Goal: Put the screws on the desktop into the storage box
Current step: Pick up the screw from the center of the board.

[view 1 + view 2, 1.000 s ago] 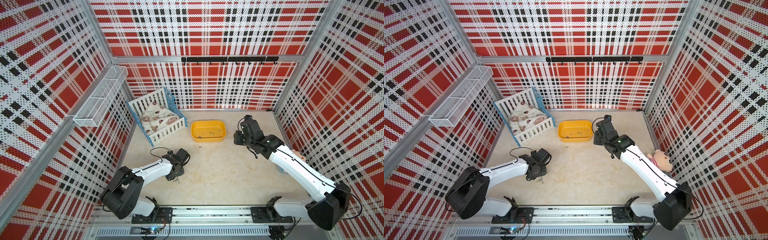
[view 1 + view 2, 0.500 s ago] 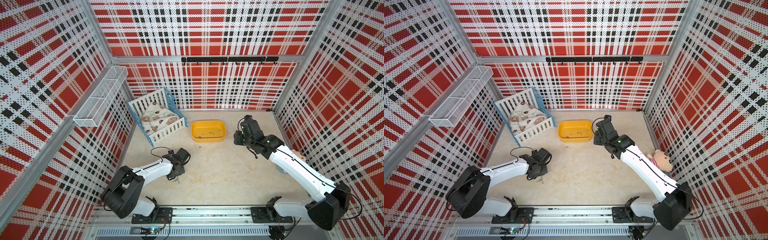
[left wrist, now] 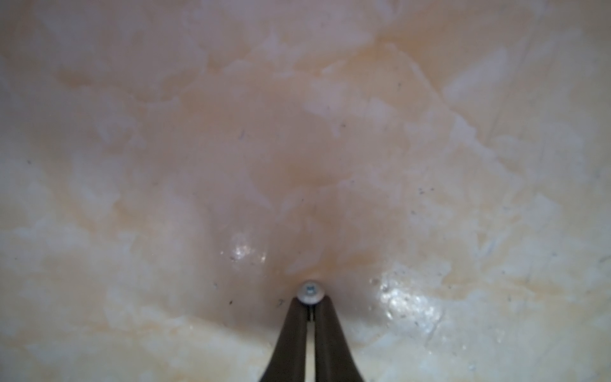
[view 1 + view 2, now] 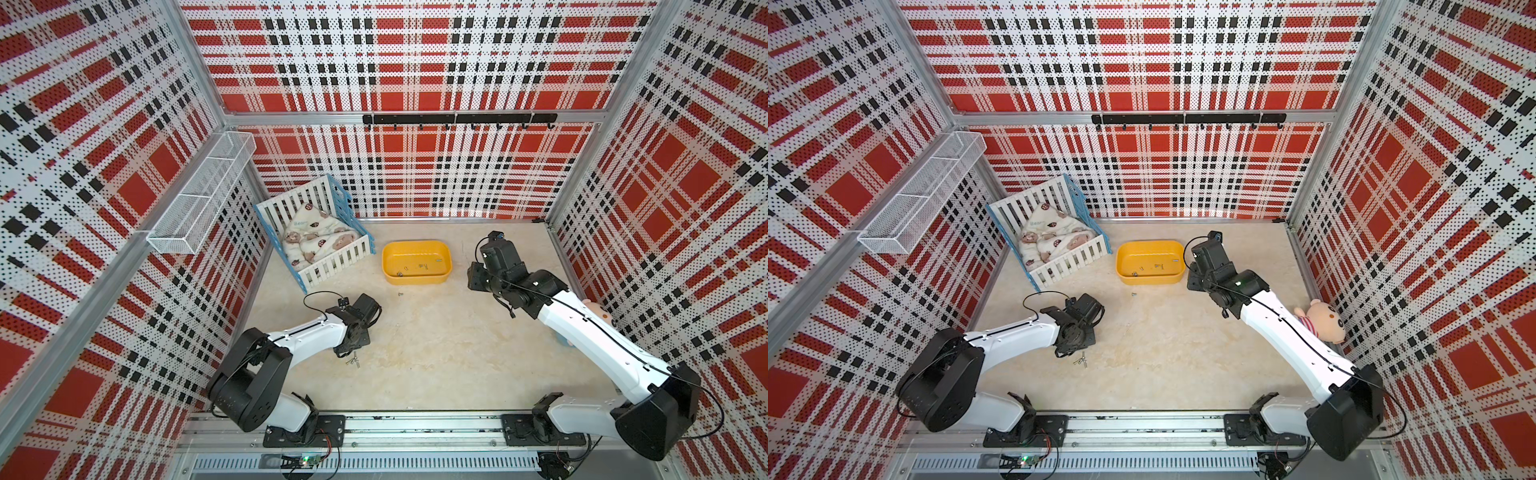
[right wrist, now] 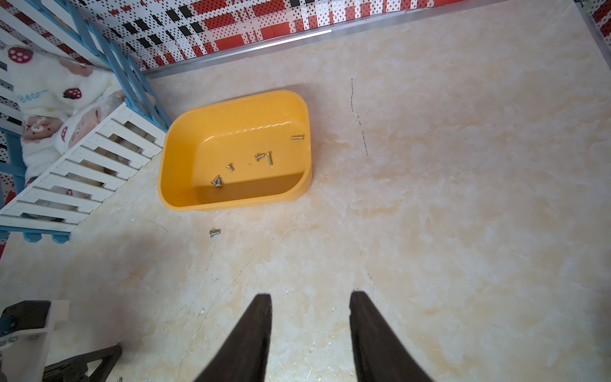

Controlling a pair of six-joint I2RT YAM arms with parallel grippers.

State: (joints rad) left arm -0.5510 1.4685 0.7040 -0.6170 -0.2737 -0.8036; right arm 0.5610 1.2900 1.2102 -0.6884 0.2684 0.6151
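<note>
A: Why do the left jaws pinch one tiny silver-grey metal screw [image 3: 309, 291] by its shank, front-left on the beige marble-look counter [image 3: 330, 132]?
B: Likely for a secure carry to the shallow yellow plastic box [image 5: 180, 132] toward the back edge. The right jaws stand apart, empty.

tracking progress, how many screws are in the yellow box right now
6 screws in the storage box: one near a short wall, two close together mid-floor, one beside them, two clumped by the shadowed long wall. The clump could hide another.
</note>
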